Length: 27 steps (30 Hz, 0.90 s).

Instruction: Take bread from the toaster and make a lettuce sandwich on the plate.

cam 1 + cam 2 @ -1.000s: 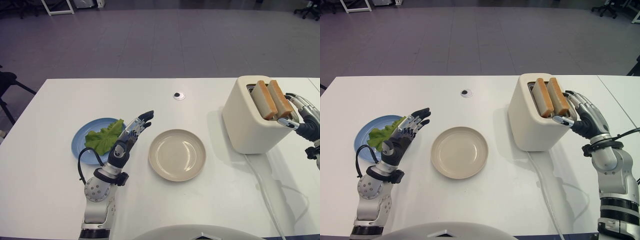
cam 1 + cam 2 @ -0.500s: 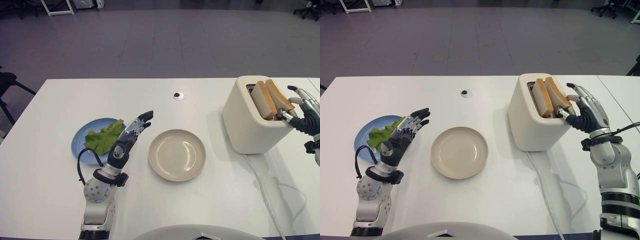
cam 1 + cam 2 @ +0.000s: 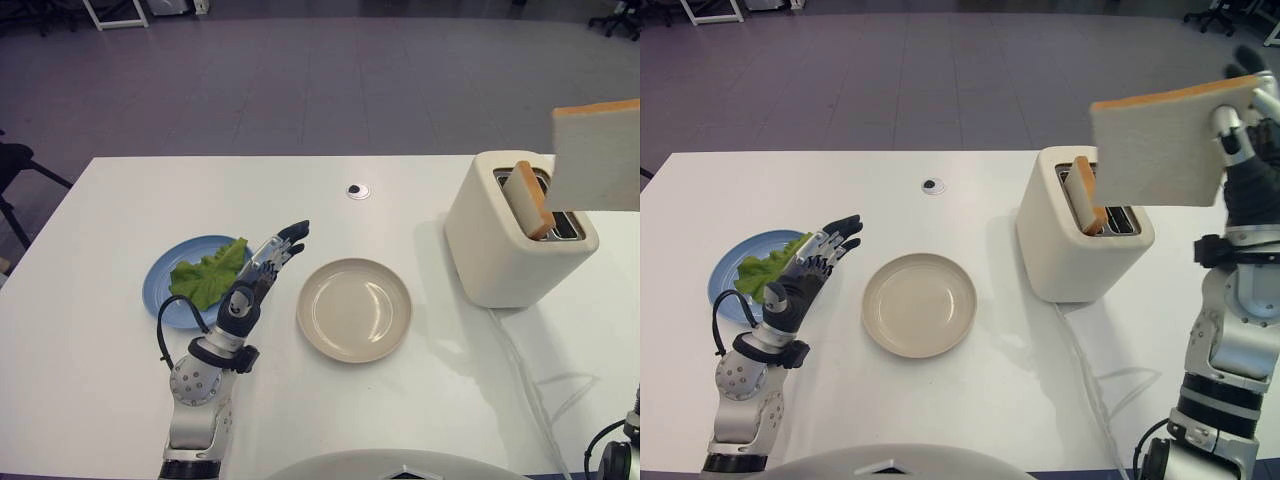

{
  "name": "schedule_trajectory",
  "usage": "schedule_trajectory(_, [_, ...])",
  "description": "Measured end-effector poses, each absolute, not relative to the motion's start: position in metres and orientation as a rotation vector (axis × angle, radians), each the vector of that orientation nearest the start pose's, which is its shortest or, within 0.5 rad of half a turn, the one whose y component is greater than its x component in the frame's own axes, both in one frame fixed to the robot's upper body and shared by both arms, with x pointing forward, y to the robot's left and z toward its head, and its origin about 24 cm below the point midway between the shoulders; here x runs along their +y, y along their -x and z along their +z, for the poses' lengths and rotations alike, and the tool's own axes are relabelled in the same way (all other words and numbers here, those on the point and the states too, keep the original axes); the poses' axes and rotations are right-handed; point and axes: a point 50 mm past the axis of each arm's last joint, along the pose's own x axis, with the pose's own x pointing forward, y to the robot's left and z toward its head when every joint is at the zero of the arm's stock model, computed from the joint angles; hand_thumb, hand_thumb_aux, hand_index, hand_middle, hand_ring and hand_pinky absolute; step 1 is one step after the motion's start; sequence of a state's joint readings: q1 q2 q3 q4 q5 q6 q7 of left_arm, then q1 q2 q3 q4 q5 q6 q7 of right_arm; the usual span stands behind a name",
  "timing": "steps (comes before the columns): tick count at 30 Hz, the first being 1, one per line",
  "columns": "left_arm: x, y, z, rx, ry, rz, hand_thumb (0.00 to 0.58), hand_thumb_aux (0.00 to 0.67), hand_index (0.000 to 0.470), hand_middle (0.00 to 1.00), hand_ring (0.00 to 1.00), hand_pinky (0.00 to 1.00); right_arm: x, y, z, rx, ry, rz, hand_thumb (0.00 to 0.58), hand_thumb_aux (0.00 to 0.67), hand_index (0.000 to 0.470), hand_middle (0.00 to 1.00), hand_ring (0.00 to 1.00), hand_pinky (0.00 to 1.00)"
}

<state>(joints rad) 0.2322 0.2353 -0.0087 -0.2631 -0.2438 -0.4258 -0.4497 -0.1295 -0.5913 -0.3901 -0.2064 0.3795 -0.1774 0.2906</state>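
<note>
the right hand (image 3: 1252, 140) grips a slice (image 3: 1155, 150) high above the toaster (image 3: 1070, 250), and the beige plate (image 3: 872, 318) lies low to its left, nearer the open left hand (image 3: 805, 275).

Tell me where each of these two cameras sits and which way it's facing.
Left eye view: on the head, facing forward and down at the table; the left hand shows.
Right eye view: slightly to the right, same aim; the right hand holding a bread slice shows too.
Shared: toaster, plate, lettuce.
</note>
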Motion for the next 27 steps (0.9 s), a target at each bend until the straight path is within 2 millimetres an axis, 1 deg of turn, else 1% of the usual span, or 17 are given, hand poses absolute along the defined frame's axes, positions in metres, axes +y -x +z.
schedule_trajectory(3, [0.17, -0.194, 0.095, -0.451, -0.092, -0.448, 0.0, 0.0, 0.0, 0.0, 0.0, 0.0, -0.239, -0.232, 0.195, -0.546, 0.277, 0.369, 0.58, 0.67, 0.47, 0.0, 0.0, 0.0])
schedule_trajectory(5, [0.17, -0.195, 0.094, -0.451, -0.092, -0.449, 0.0, 0.0, 0.0, 0.0, 0.0, 0.0, -0.21, -0.228, 0.178, -0.449, 0.235, 0.554, 0.58, 0.67, 0.47, 0.0, 0.0, 0.0])
schedule_trajectory(7, [0.17, -0.195, 0.095, -0.453, -0.093, -0.449, 0.0, 0.0, 0.0, 0.0, 0.0, 0.0, -0.189, -0.226, 0.164, -0.369, 0.204, 0.669, 0.58, 0.67, 0.47, 0.0, 0.0, 0.0])
schedule_trajectory(8, [0.17, -0.196, 0.095, -0.453, -0.092, -0.45, 0.0, 0.0, 0.0, 0.0, 0.0, 0.0, -0.178, -0.225, 0.157, -0.327, 0.217, 0.722, 0.58, 0.67, 0.47, 0.0, 0.0, 0.0])
schedule_trajectory(9, [0.169, -0.197, 0.095, -0.453, -0.092, -0.452, 0.0, 0.0, 0.0, 0.0, 0.0, 0.0, -0.166, -0.223, 0.149, -0.279, 0.232, 0.778, 0.58, 0.67, 0.47, 0.0, 0.0, 0.0])
schedule_trajectory(10, [0.169, -0.198, 0.094, -0.453, -0.09, -0.454, 0.0, 0.0, 0.0, 0.0, 0.0, 0.0, -0.153, -0.221, 0.136, -0.21, 0.249, 0.844, 0.58, 0.67, 0.47, 0.0, 0.0, 0.0])
schedule_trajectory(12, [0.168, -0.199, 0.094, -0.452, -0.088, -0.457, 0.0, 0.0, 0.0, 0.0, 0.0, 0.0, -0.141, -0.218, 0.121, -0.141, 0.307, 0.898, 0.58, 0.67, 0.47, 0.0, 0.0, 0.0])
schedule_trajectory(13, [0.168, -0.2, 0.094, -0.454, -0.088, -0.458, 0.0, 0.0, 0.0, 0.0, 0.0, 0.0, -0.138, -0.218, 0.115, -0.121, 0.331, 0.906, 0.58, 0.67, 0.47, 0.0, 0.0, 0.0])
schedule_trajectory(15, [0.166, -0.201, 0.094, -0.455, -0.085, -0.463, 0.0, 0.0, 0.0, 0.0, 0.0, 0.0, -0.134, -0.221, 0.094, -0.04, 0.397, 0.9, 0.58, 0.67, 0.47, 0.0, 0.0, 0.0])
schedule_trajectory(18, [0.166, -0.202, 0.093, -0.454, -0.082, -0.465, 0.0, 0.0, 0.0, 0.0, 0.0, 0.0, -0.126, -0.23, 0.079, -0.037, 0.446, 0.869, 0.58, 0.67, 0.47, 0.0, 0.0, 0.0])
schedule_trajectory(22, [0.166, -0.202, 0.093, -0.453, -0.082, -0.465, 0.0, 0.0, 0.0, 0.0, 0.0, 0.0, -0.114, -0.242, 0.068, -0.044, 0.453, 0.854, 0.58, 0.67, 0.47, 0.0, 0.0, 0.0])
schedule_trajectory(24, [0.166, -0.202, 0.093, -0.453, -0.081, -0.465, 0.0, 0.0, 0.0, 0.0, 0.0, 0.0, -0.111, -0.246, 0.068, -0.043, 0.408, 0.854, 0.58, 0.67, 0.47, 0.0, 0.0, 0.0])
schedule_trajectory(27, [0.166, -0.201, 0.093, -0.453, -0.081, -0.466, 0.0, 0.0, 0.0, 0.0, 0.0, 0.0, -0.115, -0.252, 0.074, -0.019, 0.308, 0.851, 0.58, 0.67, 0.47, 0.0, 0.0, 0.0])
